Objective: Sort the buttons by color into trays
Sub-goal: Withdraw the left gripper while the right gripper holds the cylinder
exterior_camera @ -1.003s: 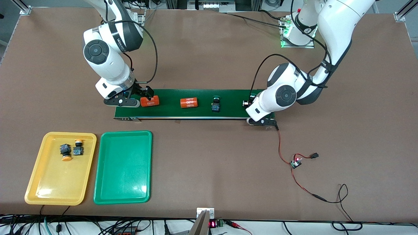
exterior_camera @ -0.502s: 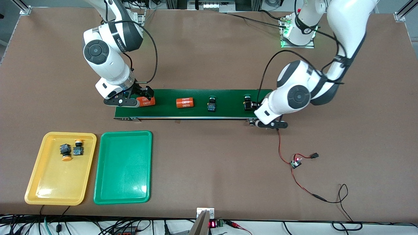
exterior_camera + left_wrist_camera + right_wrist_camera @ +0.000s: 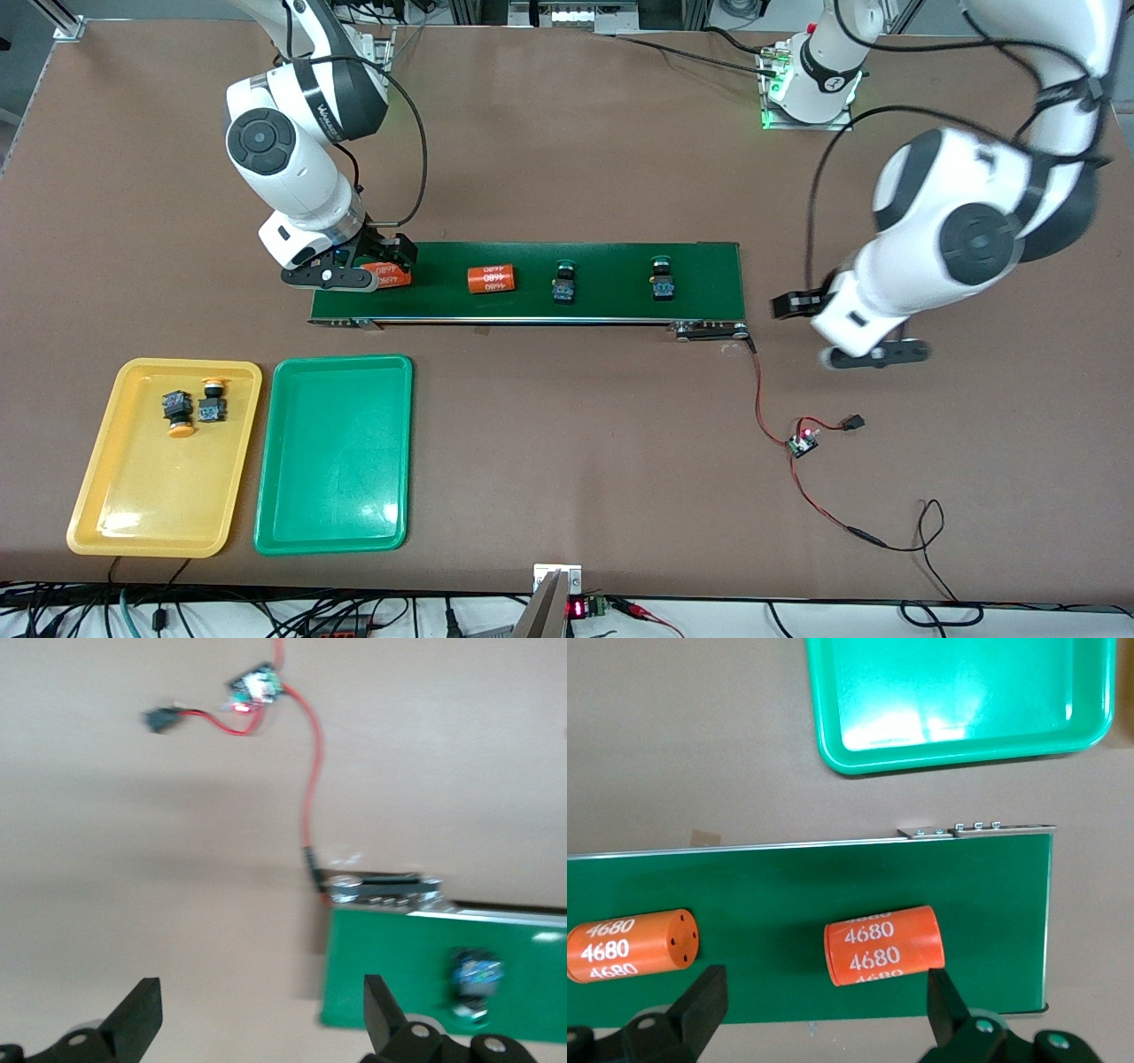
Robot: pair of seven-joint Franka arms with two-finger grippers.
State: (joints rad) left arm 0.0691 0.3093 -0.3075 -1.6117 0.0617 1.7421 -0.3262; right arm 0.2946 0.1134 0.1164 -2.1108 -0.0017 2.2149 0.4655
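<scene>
Two yellow-capped buttons [image 3: 195, 409] already lie in the yellow tray [image 3: 133, 505]; the green tray [image 3: 337, 523] beside it has none. Two green-capped buttons [image 3: 563, 282] [image 3: 661, 278] ride the belt [image 3: 611, 306], between the claws. The right claw [image 3: 379, 266] hangs released over the belt, above an orange cylinder [image 3: 884, 945] that probably blocks its way to them. The left claw [image 3: 257, 1028] hovers released over bare counter [image 3: 567, 159], near a red wire [image 3: 769, 416].
</scene>
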